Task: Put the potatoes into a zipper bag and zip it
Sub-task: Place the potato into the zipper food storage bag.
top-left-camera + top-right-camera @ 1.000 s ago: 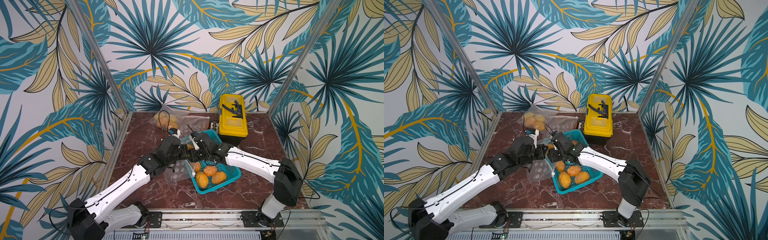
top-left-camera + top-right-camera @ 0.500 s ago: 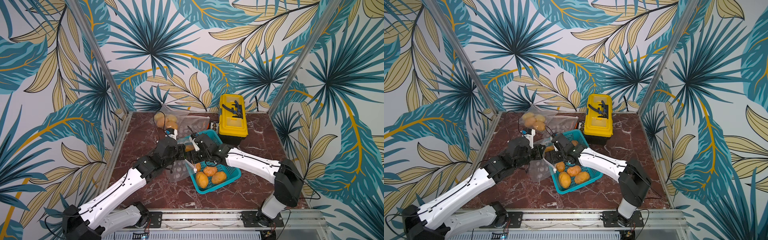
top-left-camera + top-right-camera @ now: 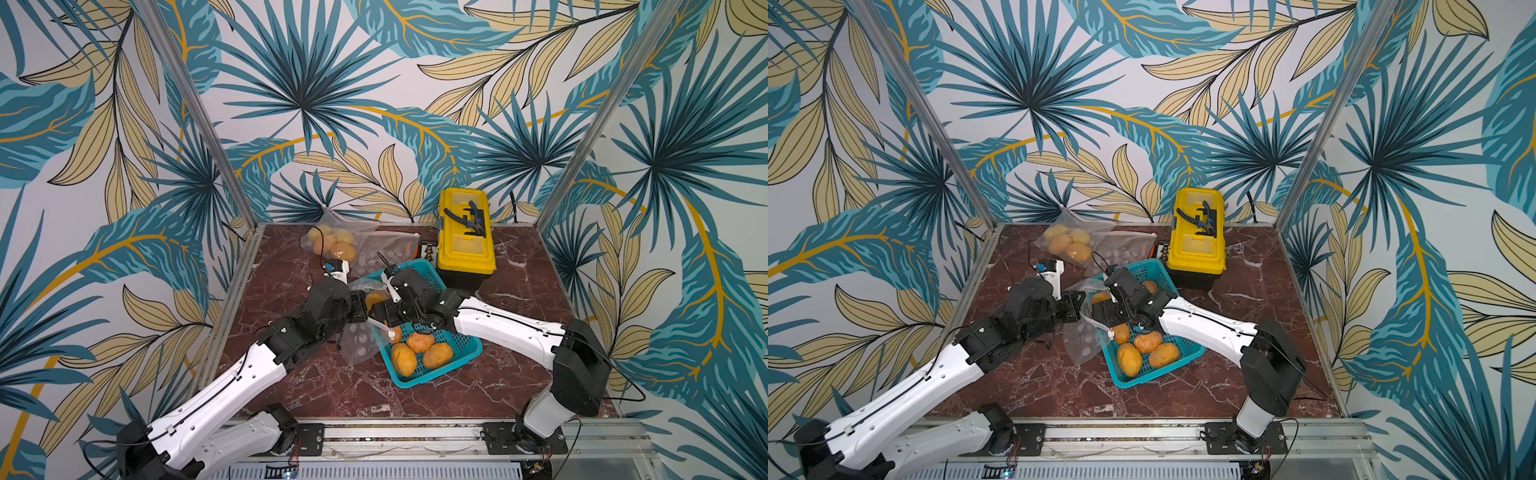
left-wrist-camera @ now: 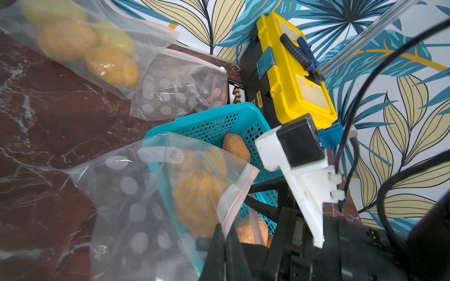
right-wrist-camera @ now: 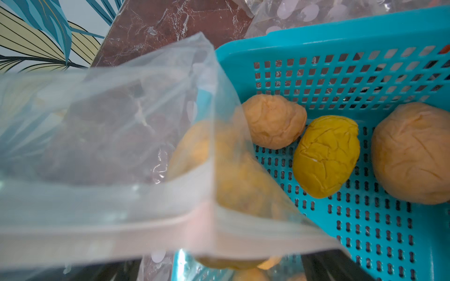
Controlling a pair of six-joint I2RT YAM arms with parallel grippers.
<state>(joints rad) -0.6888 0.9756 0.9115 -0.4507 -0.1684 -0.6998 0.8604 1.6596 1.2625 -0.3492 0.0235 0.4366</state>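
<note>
The left gripper (image 4: 226, 233) was clamped on the zipper bag's (image 4: 136, 194) rim. The right gripper's (image 5: 216, 267) jaws stood apart over potatoes (image 5: 326, 155) in the teal basket (image 5: 341, 43).

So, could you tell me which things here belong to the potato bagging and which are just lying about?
For the job: loose potatoes, blue basket, open bag pinched by the left fingers, filled bag.
Lying about: yellow toolbox, flat bag at the back, printed card.
</note>
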